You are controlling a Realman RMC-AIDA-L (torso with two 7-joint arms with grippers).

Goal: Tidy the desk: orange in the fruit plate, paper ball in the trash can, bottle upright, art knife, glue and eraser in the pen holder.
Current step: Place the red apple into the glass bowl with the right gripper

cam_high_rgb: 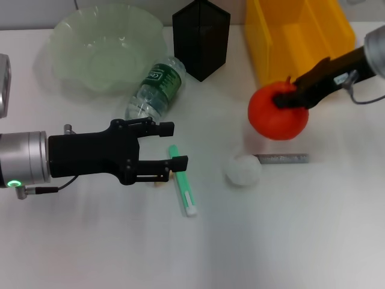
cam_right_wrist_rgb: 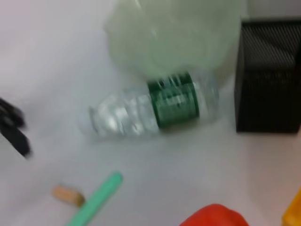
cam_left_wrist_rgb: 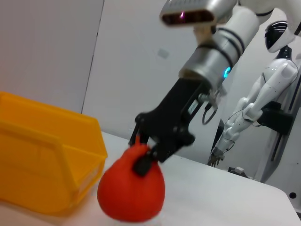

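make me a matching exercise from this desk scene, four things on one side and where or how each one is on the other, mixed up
Things:
1. orange
2. bottle
3. paper ball
4. fruit plate

States:
A. lying on its side near the pen holder
B. empty
C. held by the right gripper beside the trash can
D. loose on the desk, touching a grey stick

Pairs: 1-C, 2-A, 3-D, 4-B
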